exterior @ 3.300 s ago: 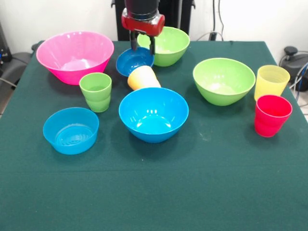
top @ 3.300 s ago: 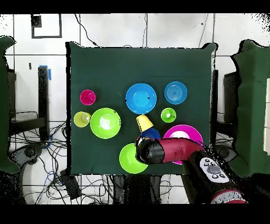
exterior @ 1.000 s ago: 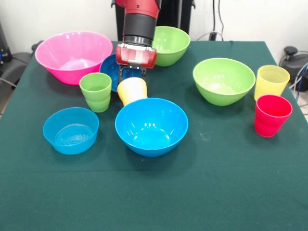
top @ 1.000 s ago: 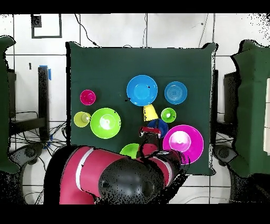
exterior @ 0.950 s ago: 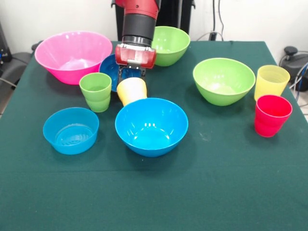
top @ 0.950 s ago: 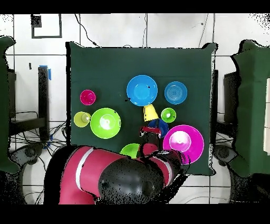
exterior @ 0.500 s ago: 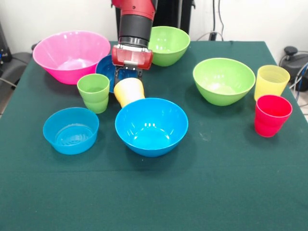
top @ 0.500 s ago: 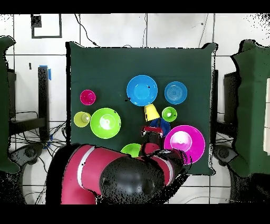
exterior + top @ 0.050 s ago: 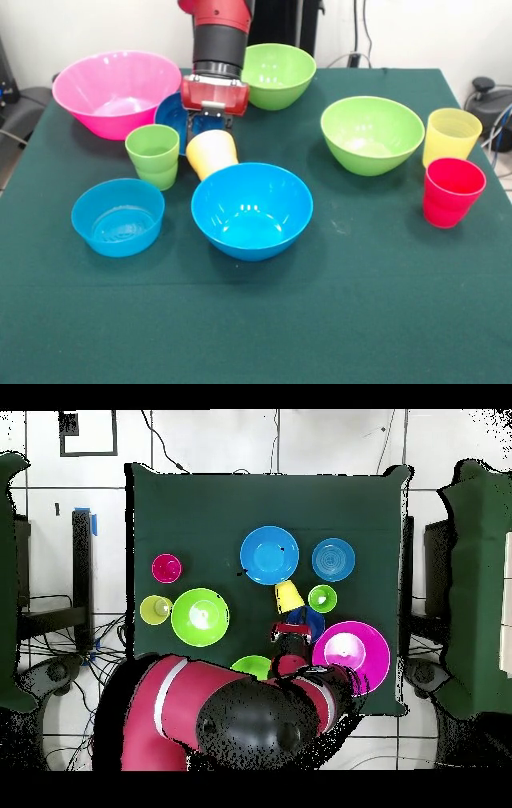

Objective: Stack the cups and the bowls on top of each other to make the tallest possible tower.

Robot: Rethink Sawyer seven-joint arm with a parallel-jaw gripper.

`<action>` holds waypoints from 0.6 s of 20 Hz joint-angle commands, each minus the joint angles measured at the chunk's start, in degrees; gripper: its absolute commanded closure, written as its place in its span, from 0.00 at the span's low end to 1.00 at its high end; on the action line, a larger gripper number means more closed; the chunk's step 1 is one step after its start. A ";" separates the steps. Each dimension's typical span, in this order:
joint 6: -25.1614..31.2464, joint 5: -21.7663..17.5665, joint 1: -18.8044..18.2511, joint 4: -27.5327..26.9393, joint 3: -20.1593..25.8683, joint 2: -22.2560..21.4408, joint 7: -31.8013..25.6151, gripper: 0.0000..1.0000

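Observation:
My gripper hangs at the far middle-left of the table, open at the rim of the small dark blue bowl, which is tilted up on edge. Just in front of it the orange-yellow cup lies on its side against the bright blue bowl. The green cup stands upright beside the dark blue bowl, with the pink bowl behind it. From overhead the arm covers much of the gripper and the dark blue bowl.
A shallow light blue bowl sits at the near left. Two lime green bowls stand at the back and right. The pale yellow cup and red cup stand upright near the right edge.
The gripper has drawn the dark blue bowl leftwards in the front view and tipped it up. The orange-yellow cup, green cup and pink bowl have shifted slightly the same way.

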 commanded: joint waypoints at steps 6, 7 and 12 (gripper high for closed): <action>11.04 -1.77 -2.50 -10.15 9.61 9.06 3.63 0.00; 11.57 -2.21 -2.71 -10.24 9.89 8.91 3.93 0.00; 12.91 -2.87 -2.89 -10.54 10.35 8.28 4.37 0.00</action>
